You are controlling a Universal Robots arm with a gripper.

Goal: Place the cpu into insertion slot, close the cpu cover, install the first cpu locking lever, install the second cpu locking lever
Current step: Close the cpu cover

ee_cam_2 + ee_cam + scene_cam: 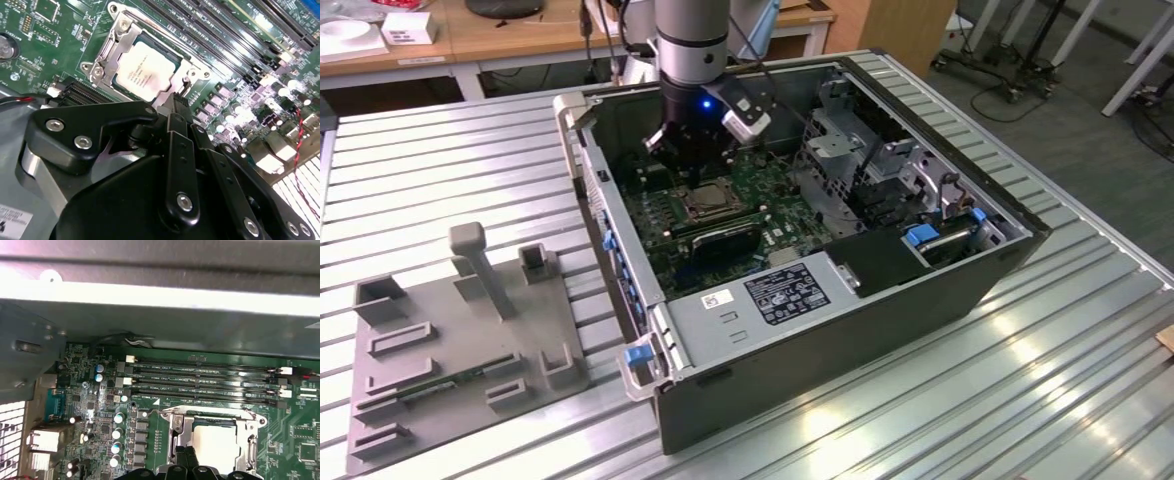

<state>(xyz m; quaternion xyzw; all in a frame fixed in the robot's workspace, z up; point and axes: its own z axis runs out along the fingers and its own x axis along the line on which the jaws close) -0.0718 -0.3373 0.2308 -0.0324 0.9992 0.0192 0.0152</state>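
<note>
Holds the tool (698,165) low inside the open computer case (854,340), at about 12 o'clock from the cpu (708,198) in the exterior view, jaws drawn together with nothing visible between them. Shows, in the second wrist view, the cpu lying flat in its socket on the motherboard (45,55), with the cpu cover (116,42) folded down around it and the tool's tips just beside one edge of that frame. Has a grey fixture (454,350) resting on the tabletop (987,420) at about 8 o'clock from the computer case.
</note>
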